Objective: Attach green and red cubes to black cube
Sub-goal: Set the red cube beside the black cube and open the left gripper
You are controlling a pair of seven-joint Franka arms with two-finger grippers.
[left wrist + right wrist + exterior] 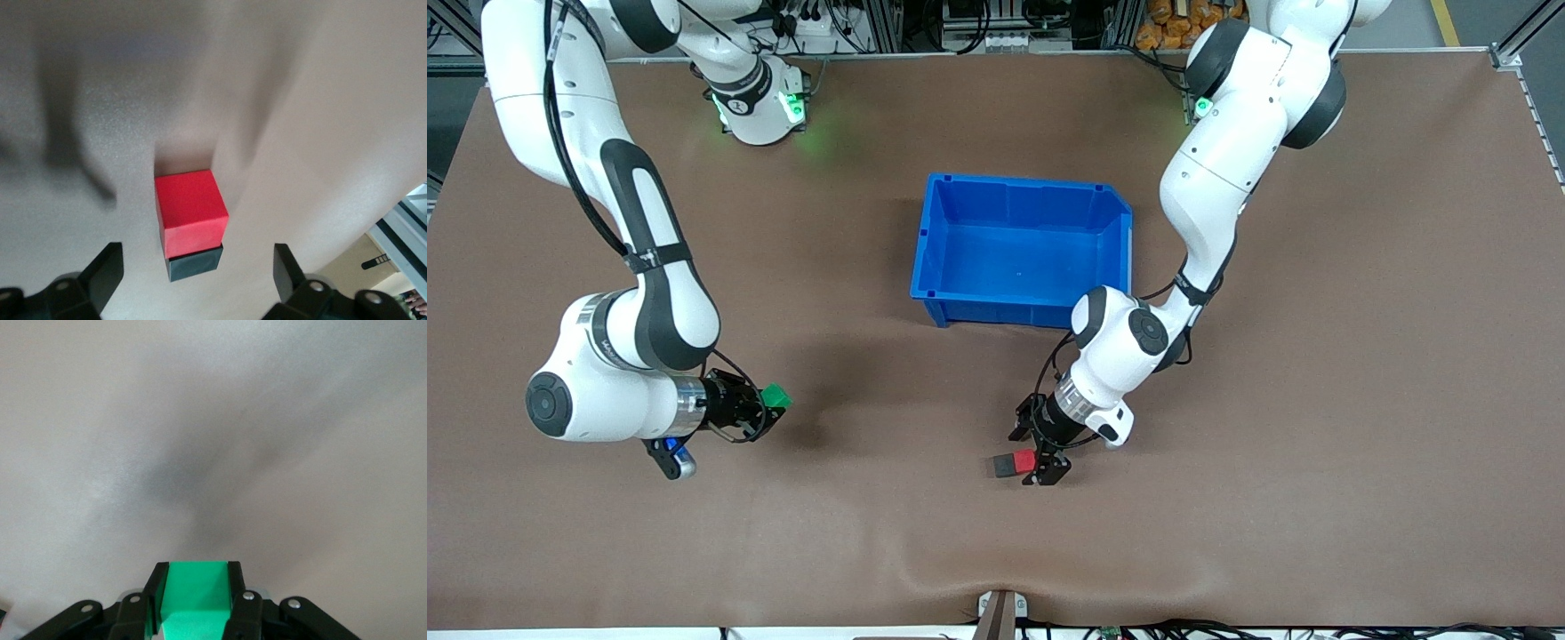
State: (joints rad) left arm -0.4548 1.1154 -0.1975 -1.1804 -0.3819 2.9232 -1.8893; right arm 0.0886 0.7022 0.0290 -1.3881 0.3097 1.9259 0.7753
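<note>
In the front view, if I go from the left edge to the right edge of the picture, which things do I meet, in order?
Right gripper with its jaws shut on the green cube → blue bin → black cube touching the red cube → left gripper, its jaws open around the pair.

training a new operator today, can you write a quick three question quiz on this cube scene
1. True or false: the right gripper is shut on the green cube.
2. The red cube sits against which thing? A) the blue bin B) the black cube C) the green cube
3. Fill in: the left gripper is ____, its fingers either side of the red and black cubes.

Key
1. True.
2. B; the two cubes touch on the table, nearer the front camera than the bin.
3. Open.
</note>
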